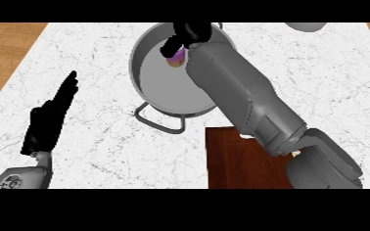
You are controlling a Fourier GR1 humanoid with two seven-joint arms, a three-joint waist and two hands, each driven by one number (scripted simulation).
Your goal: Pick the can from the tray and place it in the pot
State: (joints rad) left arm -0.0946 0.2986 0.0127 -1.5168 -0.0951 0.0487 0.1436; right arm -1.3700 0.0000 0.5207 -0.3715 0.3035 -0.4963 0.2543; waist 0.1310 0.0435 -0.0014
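**As the right robot hand [189,32] grips the can [175,57] inside the pot [162,88], little of either shows**

Because the grey right forearm crosses the pot's right side, you see only a small purple part of the can with a tan end, just inside the pot's far rim. The black fingers curl round the can and cover its upper part. You cannot tell whether it touches the pot's floor. The forearm also hides the pot's right wall, and only one wire handle shows clearly, at the pot's near left. To the near right of the pot lies the dark wooden tray [235,161], partly covered by the arm and cut off at the lower edge. Well left of the pot, the left robot hand [49,112] rests open above the white worktop [94,68], fingers straight, holding nothing. A grey shape [311,26] to the far right of the pot is cut off at the top, and you cannot make out what it is.
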